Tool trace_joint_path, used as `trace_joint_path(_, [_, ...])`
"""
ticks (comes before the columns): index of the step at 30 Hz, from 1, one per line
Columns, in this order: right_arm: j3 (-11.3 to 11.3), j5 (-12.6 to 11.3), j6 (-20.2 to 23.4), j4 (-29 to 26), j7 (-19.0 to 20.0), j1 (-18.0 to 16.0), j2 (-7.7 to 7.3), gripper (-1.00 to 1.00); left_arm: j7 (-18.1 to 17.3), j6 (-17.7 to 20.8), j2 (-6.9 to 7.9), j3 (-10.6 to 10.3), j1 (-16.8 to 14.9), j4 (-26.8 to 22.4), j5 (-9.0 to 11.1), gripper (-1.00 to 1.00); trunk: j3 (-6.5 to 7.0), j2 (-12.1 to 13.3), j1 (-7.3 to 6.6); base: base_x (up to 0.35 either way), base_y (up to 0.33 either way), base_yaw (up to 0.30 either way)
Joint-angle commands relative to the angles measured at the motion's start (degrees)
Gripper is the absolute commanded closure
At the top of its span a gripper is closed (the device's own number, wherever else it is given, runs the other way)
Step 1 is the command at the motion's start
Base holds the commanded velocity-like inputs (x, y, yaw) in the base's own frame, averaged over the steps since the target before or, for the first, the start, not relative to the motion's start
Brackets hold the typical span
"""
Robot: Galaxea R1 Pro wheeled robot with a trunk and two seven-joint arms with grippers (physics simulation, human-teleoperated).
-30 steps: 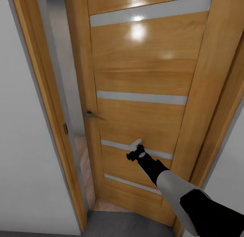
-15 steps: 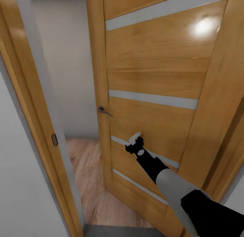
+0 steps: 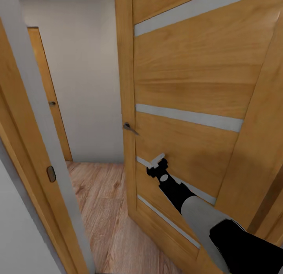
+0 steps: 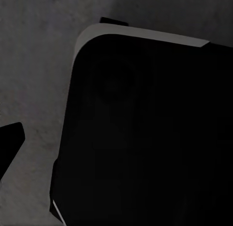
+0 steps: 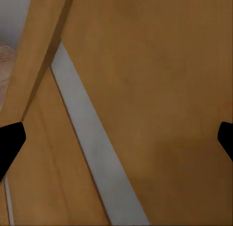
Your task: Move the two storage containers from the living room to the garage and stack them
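Observation:
The two storage containers are out of view. My right gripper (image 3: 157, 164) rests against the lower part of a honey-coloured wooden door (image 3: 188, 89), beside one of its pale horizontal strips. In the right wrist view the gripper (image 5: 116, 138) is open, its black fingertips (image 5: 9, 143) at opposite edges of the picture with the door panel close between them. The left gripper (image 4: 116, 143) hangs over grey speckled concrete floor (image 4: 39, 65) and a dark rounded part of my own body (image 4: 145, 129). One of its fingertips (image 4: 9, 143) shows far off to the side.
The door stands partly swung away, its metal handle (image 3: 129, 127) on the free edge. The door frame (image 3: 35, 148) with a strike plate (image 3: 51, 174) is close on the left. Beyond lie a light wood plank floor (image 3: 106, 211), a white wall (image 3: 90, 77) and another wooden door (image 3: 49, 101).
The door has swung further open under my right gripper and the view has advanced. The gap is wider, showing more plank floor and the second door beyond.

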Motion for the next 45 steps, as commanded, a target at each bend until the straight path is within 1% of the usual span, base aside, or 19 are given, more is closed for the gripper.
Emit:
trace_joint_path(1, [-0.01,0.5,0.46,0.13,-0.5,-0.05,0.0,-1.0,0.03,-0.12,0.03,0.01,-0.01,-0.03,0.28,-1.0,-0.06,-0.02,0.01,0.017,0.0,0.0])
trace_joint_path(10, [-0.03,0.52,1.27,0.42,-0.25,0.08,0.0,-1.0,0.03,-0.12,0.07,0.02,-0.02,-0.03,0.31,-1.0,-0.06,-0.02,0.01,0.002,0.0,0.0])
trace_joint_path(12, [0.01,0.56,1.25,1.31,-0.34,0.1,0.0,-1.0,0.05,-0.12,0.07,0.01,-0.02,-0.03,0.33,-1.0,-0.06,-0.02,0.01,0.0,0.0,0.0])
trace_joint_path(13, [0.06,0.59,0.98,3.78,-0.44,0.12,0.0,-1.0,0.09,-0.12,-0.03,0.06,-0.01,-0.03,0.33,-1.0,-0.06,-0.02,0.01,0.0,0.0,0.0])
trace_joint_path(15, [0.07,0.65,0.17,4.74,-0.47,0.13,0.0,-1.0,0.12,-0.12,0.03,0.06,0.0,-0.03,0.31,-1.0,-0.06,-0.02,0.01,0.0,0.0,0.0])
trace_joint_path(18, [0.14,0.87,-0.58,4.83,-0.79,0.16,0.0,-1.0,0.12,-0.12,0.07,0.09,-0.01,-0.03,0.34,-1.0,-0.06,-0.02,0.01,0.0,0.0,0.0])
trace_joint_path(20, [0.03,0.61,-0.73,4.76,-1.29,0.16,0.0,-1.0,0.12,-0.12,0.07,0.05,-0.01,-0.03,0.31,-1.0,-0.06,-0.02,0.01,0.0,0.0,0.0])
trace_joint_path(24, [-0.04,0.42,-0.86,4.84,-2.98,0.25,0.0,-1.0,0.12,-0.12,0.07,0.07,-0.02,-0.03,0.32,-1.0,-0.06,-0.02,0.01,0.0,0.0,0.0])
trace_joint_path(32, [-0.01,0.47,-1.57,4.86,-3.77,0.32,0.0,-1.0,0.12,-0.12,0.07,0.09,-0.02,-0.03,0.33,-1.0,-0.06,-0.02,0.01,0.0,0.0,0.0])
trace_joint_path(36, [0.05,0.41,-1.93,4.87,-5.45,0.3,0.0,-1.0,0.12,-0.12,0.07,0.08,-0.02,-0.03,0.34,-1.0,-0.06,-0.02,0.01,0.0,0.0,0.014])
trace_joint_path(45, [0.15,0.45,-1.94,4.85,-6.4,0.3,0.0,-1.0,0.12,-0.12,0.07,0.04,-0.01,-0.03,0.35,-1.0,-0.06,-0.02,0.01,0.0,0.0,0.181])
